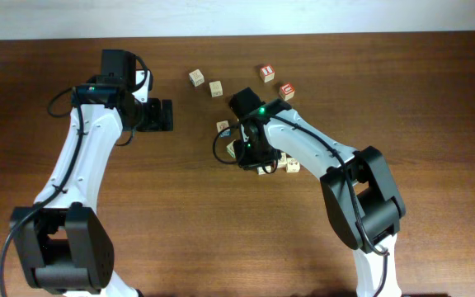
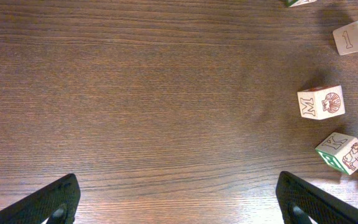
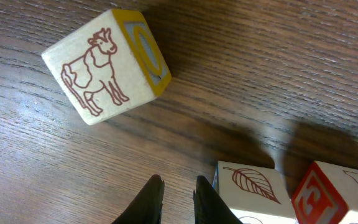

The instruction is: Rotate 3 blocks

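While the desk [image 1: 435,82] lies bare on the left, all the work is near its middle. The left arm [image 1: 81,157] is parked well apart from it, its gripper [image 2: 178,180] spread wide over bare wood and holding nothing. The right arm [image 1: 320,148] reaches in over a small cluster. Its gripper [image 3: 178,186] is drawn narrow, with only a slim gap between the fingers and nothing in it.

Just ahead of those fingers and off to one side is the cow block [image 3: 95,68], flat on the desk and skewed to the gripper's line. The leaf block [image 3: 250,183] sits just beside the other finger, touching or nearly touching a red-faced block [image 3: 319,199]. Other blocks [image 1: 216,88] lie further off. Which one is the third to turn, I cannot tell.

The gripper looks to be between grasps, and the risks come from crowding. At this width it cannot straddle a block, so coming down would shove the block rather than grip it. Opening here could knock the leaf block into its neighbour. Closing on the skewed cow block could catch its corners and let it twist out.
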Robot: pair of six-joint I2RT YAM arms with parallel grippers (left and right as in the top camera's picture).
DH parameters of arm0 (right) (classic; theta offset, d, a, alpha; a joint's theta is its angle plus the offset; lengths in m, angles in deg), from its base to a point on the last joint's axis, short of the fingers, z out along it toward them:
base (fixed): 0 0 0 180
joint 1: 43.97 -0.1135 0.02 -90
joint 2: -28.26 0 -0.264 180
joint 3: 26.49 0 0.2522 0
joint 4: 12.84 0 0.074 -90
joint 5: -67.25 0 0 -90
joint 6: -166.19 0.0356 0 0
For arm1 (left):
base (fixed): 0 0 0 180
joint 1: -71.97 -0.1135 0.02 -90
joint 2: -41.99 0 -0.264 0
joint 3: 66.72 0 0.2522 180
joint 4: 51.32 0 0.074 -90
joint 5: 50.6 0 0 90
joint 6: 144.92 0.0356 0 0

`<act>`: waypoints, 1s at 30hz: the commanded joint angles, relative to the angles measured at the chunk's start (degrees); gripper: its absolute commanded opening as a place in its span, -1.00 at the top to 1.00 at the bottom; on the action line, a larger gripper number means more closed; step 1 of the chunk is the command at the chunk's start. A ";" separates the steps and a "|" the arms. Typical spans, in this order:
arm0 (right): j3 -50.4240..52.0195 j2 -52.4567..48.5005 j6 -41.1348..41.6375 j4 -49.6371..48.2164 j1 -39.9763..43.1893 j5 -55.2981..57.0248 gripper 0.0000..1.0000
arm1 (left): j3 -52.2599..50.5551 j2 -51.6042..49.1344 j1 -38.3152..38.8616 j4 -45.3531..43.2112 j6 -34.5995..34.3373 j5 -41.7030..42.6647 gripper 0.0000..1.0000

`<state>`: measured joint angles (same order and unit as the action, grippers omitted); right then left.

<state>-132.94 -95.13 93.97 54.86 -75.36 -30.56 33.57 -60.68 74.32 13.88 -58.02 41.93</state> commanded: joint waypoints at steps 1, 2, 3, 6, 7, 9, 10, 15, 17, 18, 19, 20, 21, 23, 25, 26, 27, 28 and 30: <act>-0.37 -0.74 0.31 -0.22 1.44 0.15 0.62 | 0.74 -0.50 -0.11 0.09 -0.76 -0.22 -0.98; -0.37 -0.74 0.28 -0.28 1.70 0.24 0.62 | 0.74 -0.50 -0.11 0.09 -0.76 -0.22 -0.98; -0.37 -0.72 0.26 -0.35 2.40 0.46 0.62 | 0.74 -0.50 -0.11 0.09 -0.76 -0.22 -0.98; -0.37 -0.74 -0.39 -0.44 3.08 0.55 0.62 | 0.74 -0.50 -0.11 0.09 -0.76 -0.22 -0.98; -0.39 -0.74 -0.70 -0.46 3.08 0.52 0.62 | 0.74 -0.50 -0.11 0.09 -0.76 -0.22 -0.98; -1.70 -0.72 -1.09 0.90 3.08 0.33 0.62 | 0.74 -0.50 -0.11 0.09 -0.76 -0.22 -0.98; -3.89 -0.61 -1.38 3.32 3.08 0.31 0.62 | 0.74 -0.50 -0.11 0.09 -0.76 -0.20 -0.98; -15.87 0.22 -1.11 11.04 3.87 1.42 0.60 | 0.74 -0.50 -0.11 0.09 -0.79 -0.22 -0.98; -14.95 -0.37 6.62 10.91 5.09 7.87 0.60 | 0.74 -0.50 -0.11 0.09 -0.76 -0.22 -0.98; -14.10 -0.81 8.31 10.43 5.70 8.83 0.60 | 0.74 -0.50 -0.11 0.09 -0.76 -0.22 -0.98; -12.46 -1.77 9.22 9.07 6.73 8.52 0.60 | 0.74 -0.50 -0.11 0.09 -0.76 -0.22 -0.98; -12.35 -2.67 9.35 8.92 7.13 8.52 0.60 | 0.74 -0.50 -0.11 0.09 -0.76 -0.22 -0.98; -12.35 -3.80 9.27 8.39 7.30 8.50 0.60 | 0.74 -0.50 -0.11 0.09 -0.76 -0.22 -0.98; -12.35 -5.38 8.66 7.98 7.39 8.52 0.62 | 0.74 -0.50 -0.11 0.09 -0.76 -0.22 -0.98; -12.22 -6.67 8.68 8.04 7.54 8.55 0.62 | 0.74 -0.50 -0.11 0.09 -0.76 -0.22 -0.98; -12.20 -7.26 8.66 8.04 7.56 8.55 0.62 | 0.74 -0.50 -0.11 0.09 -0.76 -0.22 -0.98; -12.07 -7.69 8.68 7.98 7.78 8.55 0.63 | 0.74 -0.50 -0.11 0.09 -0.76 -0.22 -0.98; -12.04 -7.93 8.70 7.98 7.96 8.55 0.68 | 0.74 -0.50 -0.11 0.09 -0.76 -0.22 -0.98; -12.04 -8.02 9.33 8.00 8.96 8.61 0.82 | 0.74 -0.50 -0.11 0.09 -0.76 -0.22 -0.98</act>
<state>-145.55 -102.04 102.10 63.03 -67.52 -22.91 33.57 -60.68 74.30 13.88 -58.02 41.93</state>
